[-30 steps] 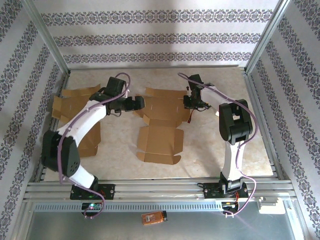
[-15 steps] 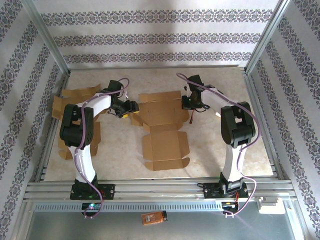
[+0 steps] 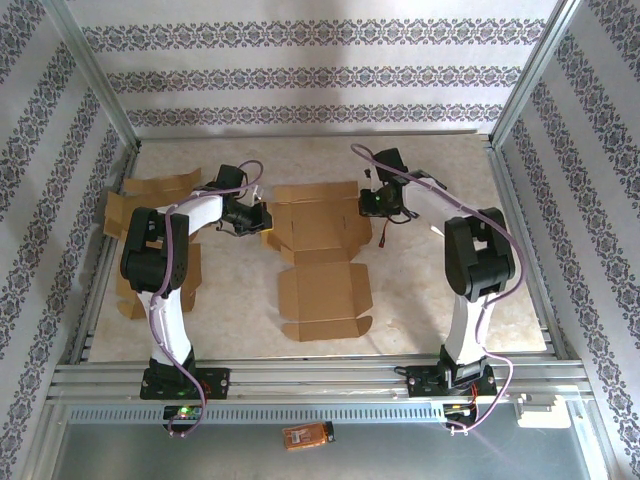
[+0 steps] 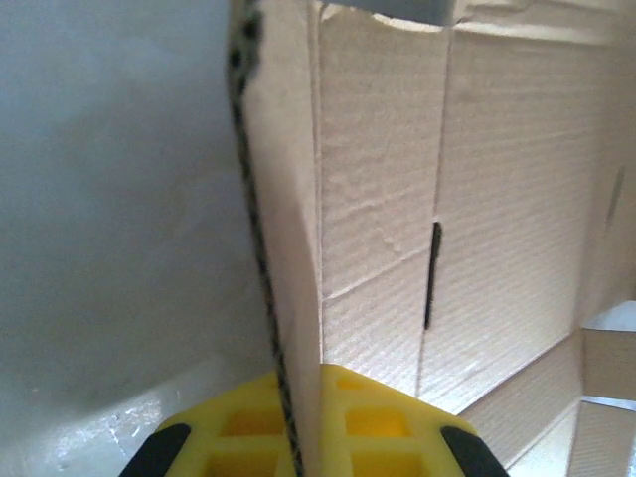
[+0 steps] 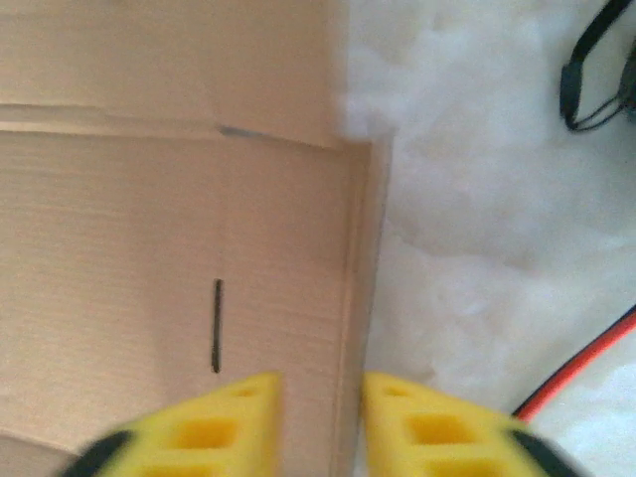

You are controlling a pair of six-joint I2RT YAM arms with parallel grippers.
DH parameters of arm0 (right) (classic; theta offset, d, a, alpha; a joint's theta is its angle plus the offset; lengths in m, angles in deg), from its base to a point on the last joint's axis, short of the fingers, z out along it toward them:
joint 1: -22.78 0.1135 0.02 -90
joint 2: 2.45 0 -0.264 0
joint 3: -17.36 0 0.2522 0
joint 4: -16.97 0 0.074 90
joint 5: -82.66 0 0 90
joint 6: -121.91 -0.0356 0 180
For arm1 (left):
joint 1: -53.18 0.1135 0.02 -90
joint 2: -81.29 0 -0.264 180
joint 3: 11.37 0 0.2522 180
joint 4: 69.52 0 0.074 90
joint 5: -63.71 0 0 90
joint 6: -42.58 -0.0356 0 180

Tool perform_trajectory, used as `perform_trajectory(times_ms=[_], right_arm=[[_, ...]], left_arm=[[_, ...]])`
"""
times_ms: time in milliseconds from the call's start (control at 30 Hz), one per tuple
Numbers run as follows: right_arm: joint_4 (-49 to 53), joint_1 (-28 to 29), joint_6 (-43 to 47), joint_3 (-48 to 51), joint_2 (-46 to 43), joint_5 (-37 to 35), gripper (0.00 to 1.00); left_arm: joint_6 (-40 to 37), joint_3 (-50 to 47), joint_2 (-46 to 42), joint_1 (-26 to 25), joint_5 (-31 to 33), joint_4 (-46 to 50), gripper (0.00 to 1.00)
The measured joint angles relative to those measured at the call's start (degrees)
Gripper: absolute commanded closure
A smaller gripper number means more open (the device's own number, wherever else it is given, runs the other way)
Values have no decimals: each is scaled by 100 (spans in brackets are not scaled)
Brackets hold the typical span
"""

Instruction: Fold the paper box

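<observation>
Clamping the box [image 3: 318,228] flap in our left pincer [image 4: 298,397] while the right pincer [image 5: 318,388] straddles its edge, parted, we risk tearing it by pulling.

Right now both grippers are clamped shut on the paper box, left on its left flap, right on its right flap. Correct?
Not quite. The right gripper is not clamped: the right wrist view shows its fingers apart, on either side of the edge of the right flap. The left gripper is indeed shut on the left flap of the paper box.
</observation>
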Motion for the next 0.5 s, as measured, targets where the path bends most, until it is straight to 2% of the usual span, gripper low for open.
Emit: perform_trajectory(times_ms=[67, 200, 267, 367, 500], right_arm=[[-22, 0, 140, 2, -321, -7, 45], [-247, 11, 428, -9, -1003, -28, 43], [-455, 52, 1123, -4, -1241, 35, 42], [-721, 195, 2286, -4, -1394, 243, 39], [-793, 400, 3873, 0, -1401, 761, 32]], left_arm=[[-317, -72, -157, 0, 17, -144, 100], [-863, -407, -730, 0, 35, -531, 100], [-1255, -931, -1174, -2, 42, -1335, 100], [-1705, -1694, -1838, -17, -11, -2031, 100], [-2258, -2184, -2127, -125, -74, -2861, 100]])
